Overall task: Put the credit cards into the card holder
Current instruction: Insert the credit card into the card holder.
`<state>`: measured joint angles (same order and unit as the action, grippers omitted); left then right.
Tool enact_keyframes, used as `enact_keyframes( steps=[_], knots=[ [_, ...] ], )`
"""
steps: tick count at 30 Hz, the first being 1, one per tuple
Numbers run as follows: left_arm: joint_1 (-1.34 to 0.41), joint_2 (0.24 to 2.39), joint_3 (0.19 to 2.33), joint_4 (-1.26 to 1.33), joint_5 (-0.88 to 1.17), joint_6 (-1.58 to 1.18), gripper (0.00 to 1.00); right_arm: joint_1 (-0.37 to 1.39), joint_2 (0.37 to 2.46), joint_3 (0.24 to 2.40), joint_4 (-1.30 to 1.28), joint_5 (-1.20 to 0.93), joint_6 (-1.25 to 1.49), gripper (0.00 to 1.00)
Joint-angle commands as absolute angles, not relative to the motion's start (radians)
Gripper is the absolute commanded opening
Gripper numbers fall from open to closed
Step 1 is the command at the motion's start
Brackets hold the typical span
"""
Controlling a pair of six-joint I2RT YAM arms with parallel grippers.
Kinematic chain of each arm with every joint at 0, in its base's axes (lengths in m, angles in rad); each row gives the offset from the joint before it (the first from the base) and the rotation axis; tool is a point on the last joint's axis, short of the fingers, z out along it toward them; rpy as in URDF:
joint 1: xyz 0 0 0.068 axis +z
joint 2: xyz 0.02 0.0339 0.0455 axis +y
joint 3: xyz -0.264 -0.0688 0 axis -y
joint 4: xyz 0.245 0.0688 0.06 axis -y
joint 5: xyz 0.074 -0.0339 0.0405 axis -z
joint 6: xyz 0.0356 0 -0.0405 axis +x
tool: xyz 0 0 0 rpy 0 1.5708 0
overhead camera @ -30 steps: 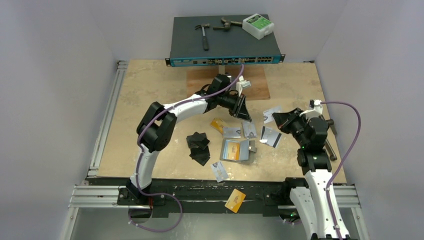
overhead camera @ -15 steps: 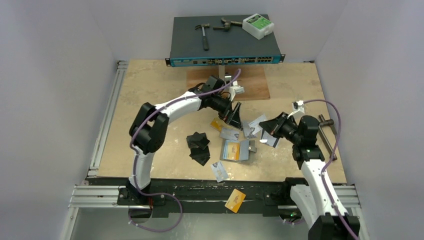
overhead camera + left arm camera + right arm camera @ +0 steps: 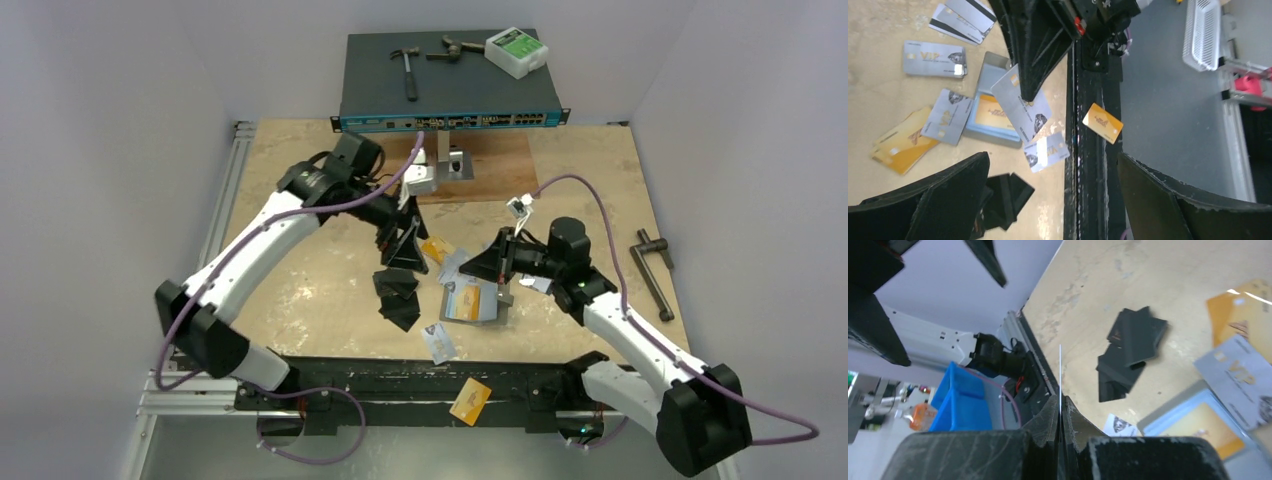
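My right gripper (image 3: 480, 268) is clamped fully shut on a silver card (image 3: 1023, 107). It pinches one end only, so most of the card sticks out past the fingertips. From the right wrist camera I see it edge-on, as a thin line. The card hangs tilted high above the holder (image 3: 489, 306), which lies open on the table (image 3: 300, 170) with an orange card (image 3: 993, 112) inside.

My first worry is the grip: with so little card in the gripper, any contact could pivot it or pull it free. The second is the holder. It looks light and nothing pins it. My left gripper (image 3: 405, 245) is spread wide and empty, hovering to the left above the loose black cards. If the card's corner catches the rim, I expect the holder to skid rather than take the card.

Loose cards (image 3: 440, 250) lie just beside the holder on its far-left side and could be dragged along. A stray card (image 3: 437, 342) sits near the table's near edge and a fallen card (image 3: 470, 400) lies on the rail (image 3: 380, 385), so a shove nearward could lose more. The two arms are also close together, so a careless reach risks a knock.
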<state>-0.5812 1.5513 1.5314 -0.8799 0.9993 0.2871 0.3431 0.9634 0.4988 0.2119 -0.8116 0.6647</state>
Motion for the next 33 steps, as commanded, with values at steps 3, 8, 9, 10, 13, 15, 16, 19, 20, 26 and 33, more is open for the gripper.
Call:
enact_keyframes(
  steps=[3, 8, 9, 10, 13, 15, 16, 19, 20, 26, 33],
  knots=[
    [-0.583, 1.307, 1.646, -1.200, 0.692, 0.445, 1.00, 0.435, 0.976, 0.644, 0.300, -0.861, 0.615, 0.00],
    [-0.584, 1.200, 1.451, -1.157, 0.858, 0.414, 1.00, 0.502, 0.936, 0.716, 0.261, -0.874, 0.569, 0.00],
    [-0.583, 1.197, 1.424, -1.107, 0.932, 0.366, 1.00, 0.513, 0.930, 0.727, 0.253, -0.874, 0.562, 0.00],
    [-0.584, 1.195, 1.402, -1.045, 0.990, 0.318, 1.00, 0.526, 0.926, 0.739, 0.248, -0.877, 0.556, 0.00],
    [-0.584, 1.209, 1.380, -0.908, 1.061, 0.211, 1.00, 0.563, 0.914, 0.788, 0.199, -0.869, 0.526, 0.00],
    [-0.585, 1.227, 1.401, -0.896, 1.070, 0.186, 1.00, 0.589, 0.908, 0.818, 0.182, -0.868, 0.512, 0.00],
    [-0.585, 1.229, 1.404, -0.884, 1.076, 0.177, 1.00, 0.603, 0.908, 0.832, 0.171, -0.861, 0.508, 0.00],
    [-0.587, 1.240, 1.416, -0.851, 1.093, 0.143, 0.96, 0.636, 0.910, 0.866, 0.151, -0.843, 0.487, 0.00],
    [-0.586, 1.240, 1.414, -0.834, 1.101, 0.129, 0.94, 0.645, 0.911, 0.871, 0.155, -0.840, 0.489, 0.00],
    [-0.603, 1.241, 1.430, -0.795, 1.148, 0.086, 0.66, 0.669, 0.933, 0.912, 0.118, -0.812, 0.470, 0.00],
    [-0.610, 1.231, 1.431, -0.771, 1.137, 0.057, 0.17, 0.670, 0.949, 0.940, 0.099, -0.788, 0.458, 0.00]
  ],
)
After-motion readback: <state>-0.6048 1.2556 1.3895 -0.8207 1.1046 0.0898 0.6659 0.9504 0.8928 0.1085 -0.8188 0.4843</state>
